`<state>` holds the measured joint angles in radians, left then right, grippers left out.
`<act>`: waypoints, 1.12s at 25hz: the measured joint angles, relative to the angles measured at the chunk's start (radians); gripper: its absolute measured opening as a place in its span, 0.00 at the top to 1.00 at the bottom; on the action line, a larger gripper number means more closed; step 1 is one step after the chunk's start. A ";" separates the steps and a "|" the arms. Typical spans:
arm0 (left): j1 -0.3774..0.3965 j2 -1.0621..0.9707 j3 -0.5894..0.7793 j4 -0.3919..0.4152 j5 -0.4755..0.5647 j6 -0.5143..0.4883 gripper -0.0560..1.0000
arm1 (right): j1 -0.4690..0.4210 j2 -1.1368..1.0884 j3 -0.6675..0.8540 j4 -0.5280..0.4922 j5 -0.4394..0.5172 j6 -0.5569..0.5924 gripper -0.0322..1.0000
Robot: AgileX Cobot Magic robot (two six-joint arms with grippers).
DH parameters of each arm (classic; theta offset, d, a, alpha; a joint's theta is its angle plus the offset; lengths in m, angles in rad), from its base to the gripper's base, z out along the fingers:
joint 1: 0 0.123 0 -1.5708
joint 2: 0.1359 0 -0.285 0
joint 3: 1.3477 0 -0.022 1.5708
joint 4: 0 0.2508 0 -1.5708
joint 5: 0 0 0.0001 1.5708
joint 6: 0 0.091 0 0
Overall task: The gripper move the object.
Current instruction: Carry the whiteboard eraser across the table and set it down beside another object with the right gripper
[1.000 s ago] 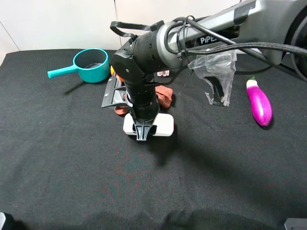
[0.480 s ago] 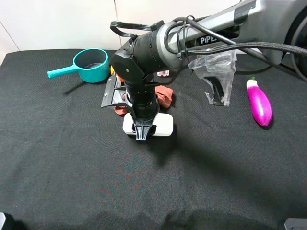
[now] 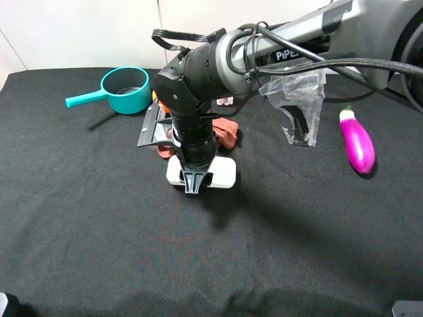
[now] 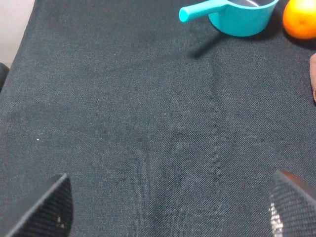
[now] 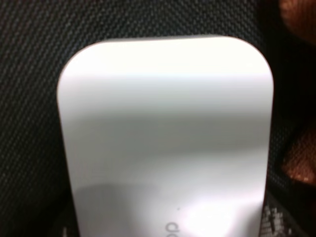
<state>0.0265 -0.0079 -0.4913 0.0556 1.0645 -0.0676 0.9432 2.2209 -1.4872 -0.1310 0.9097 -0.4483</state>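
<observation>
A white rounded box [image 3: 223, 173] lies on the black cloth near the middle. My right gripper [image 3: 197, 183] reaches across from the right, points straight down and is shut across the box's middle. In the right wrist view the box [image 5: 163, 123] fills nearly the whole picture, and the fingers are hardly visible. My left gripper [image 4: 168, 207] is open and empty over bare black cloth. Its two fingertips [image 4: 47, 210] stand far apart. It does not show in the exterior high view.
A teal saucepan [image 3: 125, 90] stands at the back left and also shows in the left wrist view [image 4: 242, 15], next to an orange [image 4: 299, 19]. A reddish cloth [image 3: 226, 132] lies behind the box. A clear plastic bag [image 3: 297, 99] and a purple eggplant [image 3: 357, 142] are at the right.
My right gripper and the white box have shifted slightly to the left together. Nothing else has moved.
</observation>
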 joint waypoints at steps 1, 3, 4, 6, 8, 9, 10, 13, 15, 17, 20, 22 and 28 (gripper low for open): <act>0.000 0.000 0.000 0.000 0.000 0.000 0.16 | 0.000 0.000 0.000 0.000 0.000 0.001 0.52; 0.000 0.000 0.000 0.000 0.000 0.000 0.16 | 0.000 0.000 0.000 0.002 0.000 0.007 0.52; 0.000 0.000 0.000 0.000 0.000 0.000 0.16 | 0.000 0.000 0.000 0.002 0.000 0.013 0.52; 0.000 0.000 0.000 0.000 0.000 0.000 0.16 | 0.000 0.000 0.000 0.002 0.000 0.019 0.51; 0.000 0.000 0.000 0.000 0.000 0.000 0.16 | 0.000 0.000 0.000 0.002 0.000 0.020 0.49; 0.000 0.000 0.000 0.000 0.000 0.000 0.16 | 0.000 0.000 0.000 0.002 0.000 0.020 0.49; 0.000 0.000 0.000 0.000 0.000 0.000 0.16 | 0.000 0.000 0.000 0.002 0.000 0.021 0.48; 0.000 0.000 0.000 0.000 0.000 0.000 0.16 | 0.000 0.000 0.000 0.002 0.000 0.022 0.47; 0.000 0.000 0.000 0.000 0.000 0.000 0.16 | 0.000 0.000 0.000 0.002 0.000 0.022 0.44; 0.000 0.000 0.000 0.000 0.000 0.000 0.16 | 0.000 0.000 0.000 0.002 -0.005 0.022 0.41; 0.000 0.000 0.000 0.000 0.000 0.000 0.16 | 0.000 0.000 0.000 0.002 -0.017 0.022 0.38; 0.000 0.000 0.000 0.000 0.000 0.000 0.16 | 0.000 0.000 0.000 0.002 -0.022 0.022 0.35; 0.000 0.000 0.000 0.000 0.000 0.000 0.16 | 0.000 0.000 0.000 0.002 -0.022 0.022 0.30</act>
<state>0.0265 -0.0079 -0.4913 0.0556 1.0645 -0.0676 0.9432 2.2209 -1.4872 -0.1291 0.8880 -0.4259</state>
